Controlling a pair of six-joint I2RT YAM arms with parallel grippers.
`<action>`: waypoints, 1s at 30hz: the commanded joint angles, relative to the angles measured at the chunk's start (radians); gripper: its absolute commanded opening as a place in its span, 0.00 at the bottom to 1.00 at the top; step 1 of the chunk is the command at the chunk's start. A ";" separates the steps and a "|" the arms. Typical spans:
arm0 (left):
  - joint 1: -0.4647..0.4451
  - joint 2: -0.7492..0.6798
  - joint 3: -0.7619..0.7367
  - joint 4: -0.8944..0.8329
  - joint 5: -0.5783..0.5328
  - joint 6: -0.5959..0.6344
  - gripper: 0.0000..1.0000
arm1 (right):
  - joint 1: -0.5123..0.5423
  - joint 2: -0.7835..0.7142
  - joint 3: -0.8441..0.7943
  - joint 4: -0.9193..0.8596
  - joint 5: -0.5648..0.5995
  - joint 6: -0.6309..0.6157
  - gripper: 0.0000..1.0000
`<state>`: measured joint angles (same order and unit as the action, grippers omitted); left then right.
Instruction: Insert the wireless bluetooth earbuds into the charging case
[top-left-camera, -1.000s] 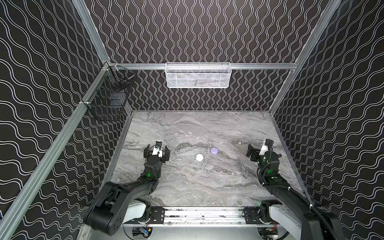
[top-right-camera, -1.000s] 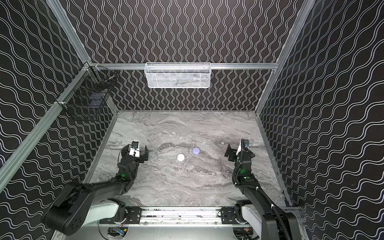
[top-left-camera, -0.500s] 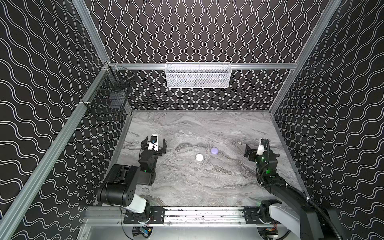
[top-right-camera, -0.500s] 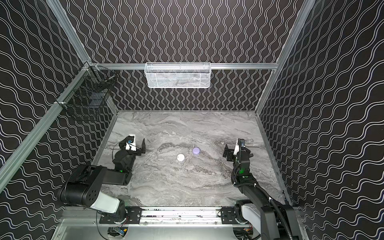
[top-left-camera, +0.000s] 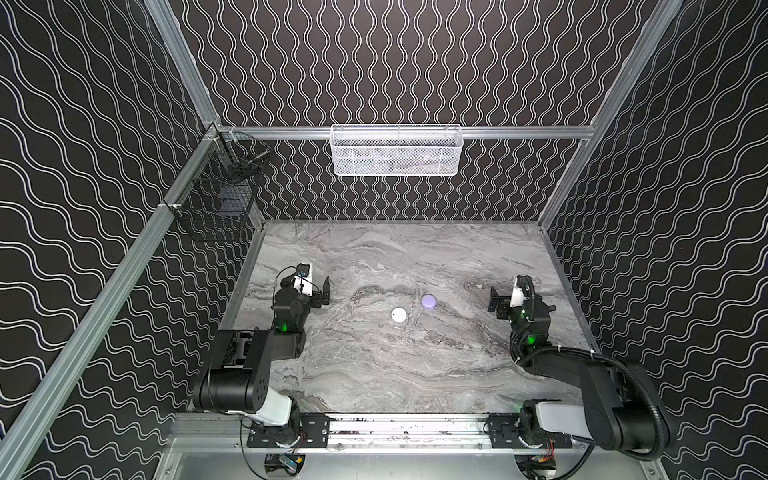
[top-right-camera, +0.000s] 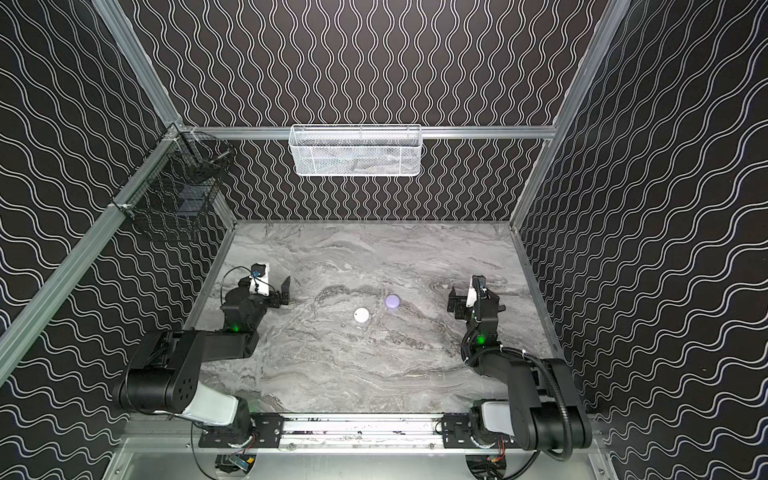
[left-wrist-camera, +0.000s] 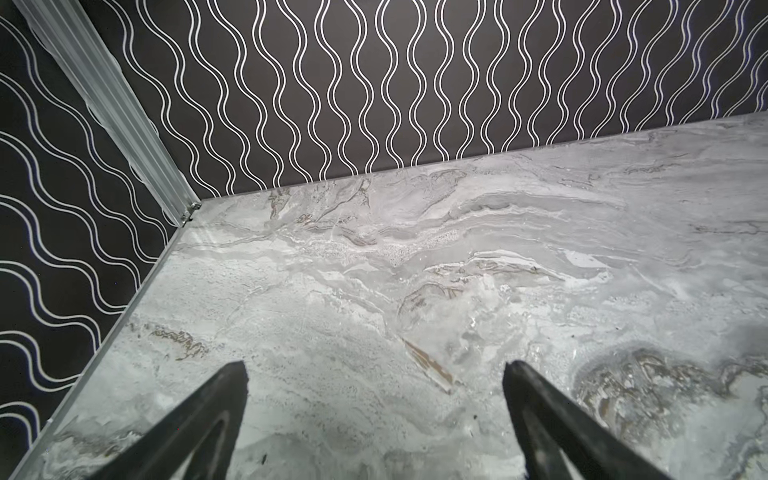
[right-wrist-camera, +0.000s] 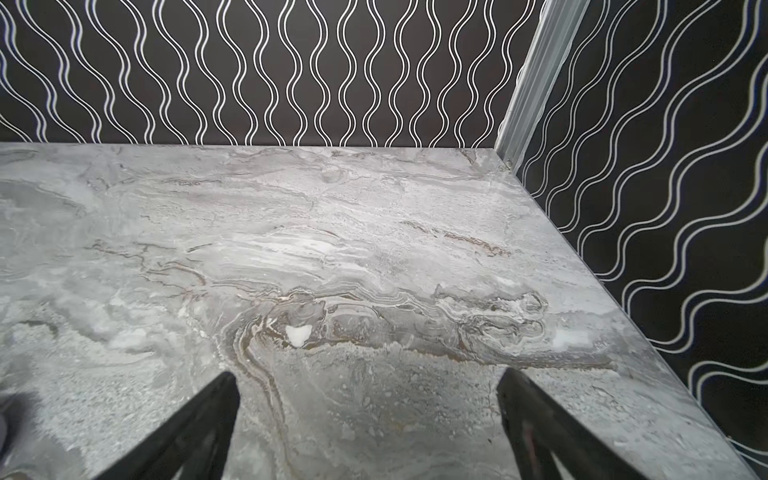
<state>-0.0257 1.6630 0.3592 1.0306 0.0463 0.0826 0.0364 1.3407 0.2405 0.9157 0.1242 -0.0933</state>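
Two small round charging cases lie near the middle of the grey marble table in both top views. One is a white case; a lilac case sits just right of it and farther back. Both look like shut discs. The earbuds are out of view. My left gripper hangs open well to the left of the cases. On the right, the right gripper is open too. In the wrist views, the left gripper and right gripper span only bare marble.
A white mesh basket hangs on the back wall and a black wire basket in the back left corner. Patterned walls close in three sides. A metal rail with both arm bases runs along the front edge.
The left arm has folded back, its elbow swinging right and up, and its gripper has drifted a little farther back. The right gripper has edged left. Both cases lie where they were.
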 joint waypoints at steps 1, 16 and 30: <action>0.003 -0.003 0.005 0.009 0.015 -0.007 0.99 | -0.028 0.026 0.005 0.130 -0.099 0.029 1.00; 0.002 -0.002 0.007 0.008 0.014 -0.008 0.99 | -0.093 0.205 0.009 0.302 -0.154 0.067 1.00; 0.003 -0.003 0.006 0.007 0.015 -0.007 0.99 | -0.093 0.199 0.028 0.252 -0.107 0.086 1.00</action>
<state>-0.0254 1.6623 0.3592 1.0302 0.0544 0.0822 -0.0563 1.5398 0.2646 1.1225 0.0109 -0.0143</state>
